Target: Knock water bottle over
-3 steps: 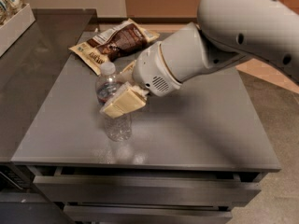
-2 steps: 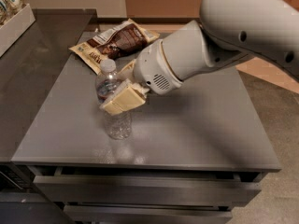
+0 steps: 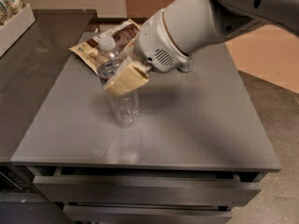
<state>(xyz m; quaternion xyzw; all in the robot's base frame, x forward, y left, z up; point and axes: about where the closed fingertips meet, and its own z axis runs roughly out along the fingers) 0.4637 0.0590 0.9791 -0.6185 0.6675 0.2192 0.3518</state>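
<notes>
The water bottle is a clear ribbed plastic bottle with a white cap and a blue label band. It is held up above the left middle of the grey table and leans, its cap tipped to the upper left. My gripper, with cream-coloured pads, lies across the middle of the bottle and hides part of its label. The thick white arm reaches in from the upper right.
A brown and cream snack bag lies at the table's back left, just behind the bottle. A white tray sits on the dark counter at far left. Drawers run under the table's front edge.
My gripper has moved up, and the bottle has moved with it. The bottle now leans more, with its cap tipped to the left.
</notes>
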